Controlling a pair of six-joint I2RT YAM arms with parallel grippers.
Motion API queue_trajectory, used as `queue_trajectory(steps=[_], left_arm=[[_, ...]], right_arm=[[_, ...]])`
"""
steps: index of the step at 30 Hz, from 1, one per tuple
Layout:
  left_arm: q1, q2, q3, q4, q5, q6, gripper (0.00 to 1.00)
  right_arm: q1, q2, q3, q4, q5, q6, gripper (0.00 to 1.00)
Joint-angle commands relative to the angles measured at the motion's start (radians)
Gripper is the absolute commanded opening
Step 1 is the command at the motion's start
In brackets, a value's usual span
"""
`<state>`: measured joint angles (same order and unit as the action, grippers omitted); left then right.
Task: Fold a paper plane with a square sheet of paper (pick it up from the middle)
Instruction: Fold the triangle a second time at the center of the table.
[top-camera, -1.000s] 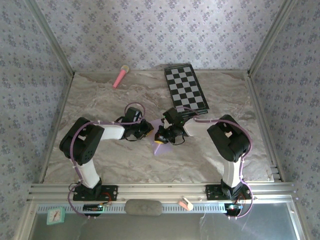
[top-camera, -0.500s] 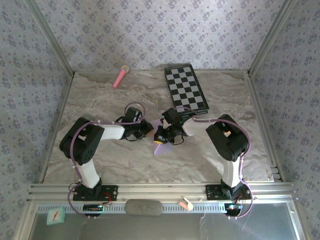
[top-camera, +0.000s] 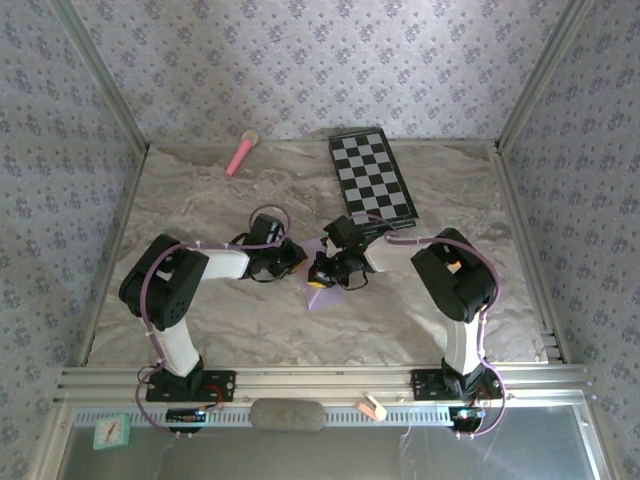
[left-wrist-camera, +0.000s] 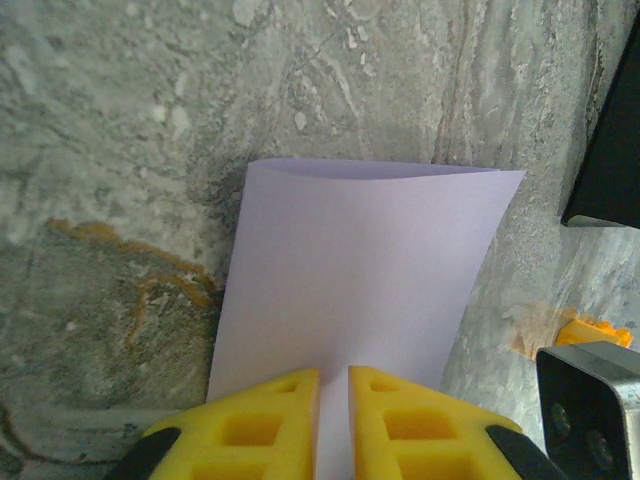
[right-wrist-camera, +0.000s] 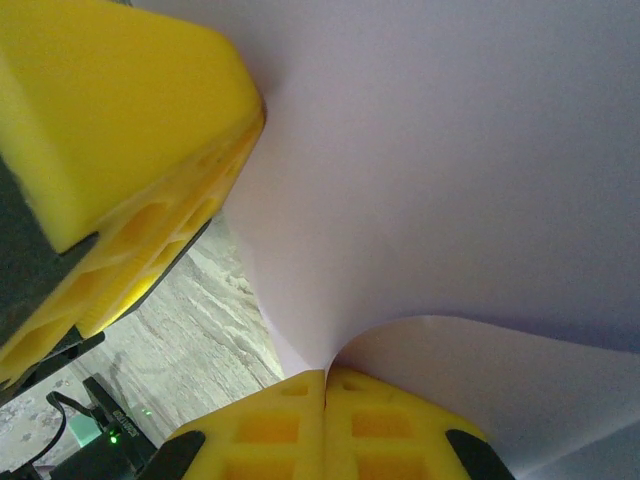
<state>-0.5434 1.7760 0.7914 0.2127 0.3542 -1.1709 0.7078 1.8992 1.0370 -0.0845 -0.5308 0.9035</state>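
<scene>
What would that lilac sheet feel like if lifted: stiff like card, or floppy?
Probably floppy: the square sheet of paper curls sharply where the right gripper pinches it. Likely very light: one pinch seems enough to bow it. It looks thin, so it may crease or tear easily.

You have no text, label, brand or number to read in any of these views. The small teal tag (top-camera: 112, 431) on the near rail, at the left, carries a pale round mark too small to make out.
</scene>
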Motion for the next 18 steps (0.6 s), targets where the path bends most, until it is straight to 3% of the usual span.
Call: queue_trajectory(steps=[1,18], left_arm=[[0.002,0.020,-0.009,-0.035,0.000,-0.001,0.17],[0.003,0.017,-0.015,-0.027,0.000,-0.004,0.17]], right_arm=[[0.002,0.018,0.007,0.002,0.021,0.017,0.01],[0.001,0.027,0.001,0.009,0.024,0.029,0.01]])
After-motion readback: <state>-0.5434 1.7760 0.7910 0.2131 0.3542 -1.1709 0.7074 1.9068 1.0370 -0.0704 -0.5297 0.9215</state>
